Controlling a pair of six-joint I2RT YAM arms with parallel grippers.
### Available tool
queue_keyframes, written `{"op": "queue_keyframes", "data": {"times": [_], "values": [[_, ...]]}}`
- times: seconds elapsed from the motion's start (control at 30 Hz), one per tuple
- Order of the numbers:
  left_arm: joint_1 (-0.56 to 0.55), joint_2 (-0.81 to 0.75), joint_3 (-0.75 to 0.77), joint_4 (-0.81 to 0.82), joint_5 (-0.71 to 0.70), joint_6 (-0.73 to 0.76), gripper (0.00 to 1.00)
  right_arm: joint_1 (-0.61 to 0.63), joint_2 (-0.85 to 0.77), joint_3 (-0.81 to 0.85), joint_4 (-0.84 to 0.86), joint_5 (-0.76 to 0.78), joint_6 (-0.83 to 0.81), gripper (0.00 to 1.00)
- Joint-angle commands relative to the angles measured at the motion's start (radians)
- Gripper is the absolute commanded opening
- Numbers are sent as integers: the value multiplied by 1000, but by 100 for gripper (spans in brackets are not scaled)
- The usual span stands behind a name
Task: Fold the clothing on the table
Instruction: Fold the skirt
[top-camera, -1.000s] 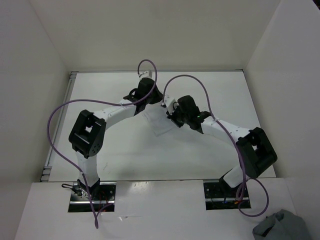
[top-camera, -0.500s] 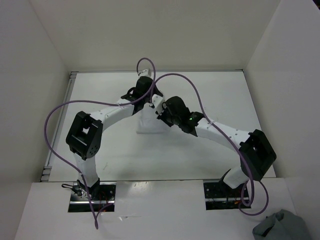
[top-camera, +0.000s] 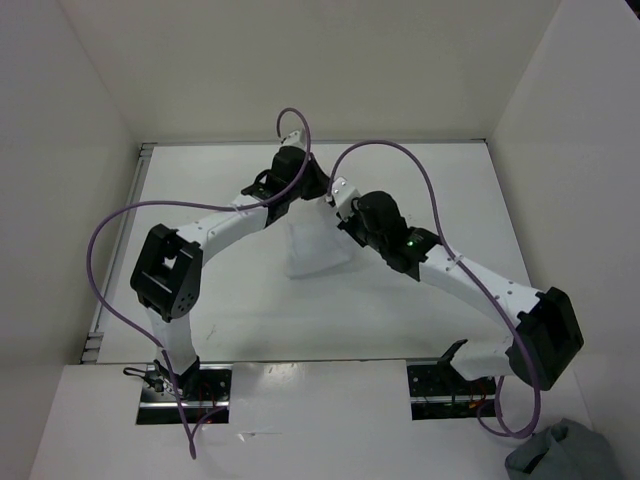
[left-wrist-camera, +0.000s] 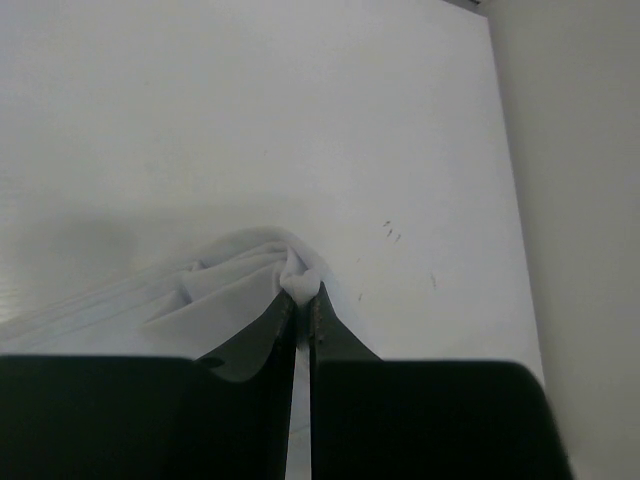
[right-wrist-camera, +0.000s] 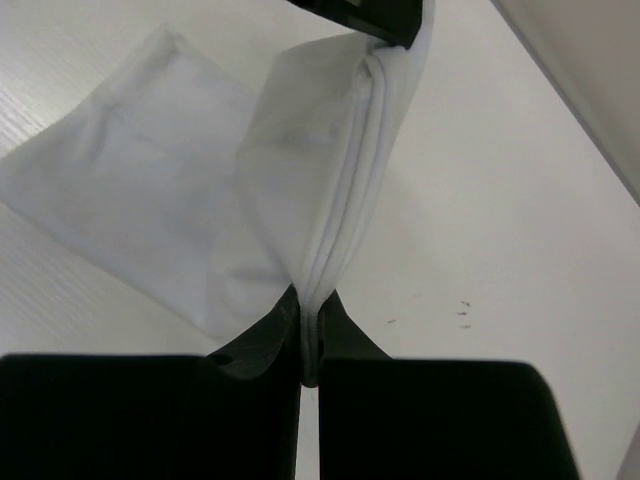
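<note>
The left gripper (top-camera: 305, 188) is pinching a bunched corner of the clothing (top-camera: 318, 245) between jaws drawn almost together, and in the overhead view it is sitting at about 11 o'clock from the garment's middle. The white fabric is hanging from that pinch and sloping down toward 6 o'clock, with its lower part lying on the table (top-camera: 220, 300) a little toward 12 o'clock from the tabletop's centre. Just beside it, at about 1 o'clock from the fabric, the right gripper (top-camera: 337, 197) is clamping a layered edge of the same piece in an equally narrow grip, and its wrist view is showing several thin layers running up from the fingertips. Far off at 5 o'clock, beyond the table's near edge, a grey-blue bundle (top-camera: 560, 452) is lying apart from the work. The fold seems to be in mid-carry: one edge is being held up while the other end is resting flat. The next move is probably calling for both grippers to open roughly where they are, the left one first, letting the fabric drop
</note>
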Motion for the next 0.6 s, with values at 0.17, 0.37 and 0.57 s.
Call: {"op": "queue_keyframes", "data": {"times": [0.17, 0.37, 0.57], "values": [[32, 20, 47, 219, 160, -39, 8, -18, -38, 24, -38, 118, 17, 0], [69, 29, 25, 199, 171, -14, 10, -18, 45, 3, -38, 146, 17, 0], [104, 58, 4, 211, 194, -14, 12, -9, 172, 105, -38, 136, 8, 0]]}}
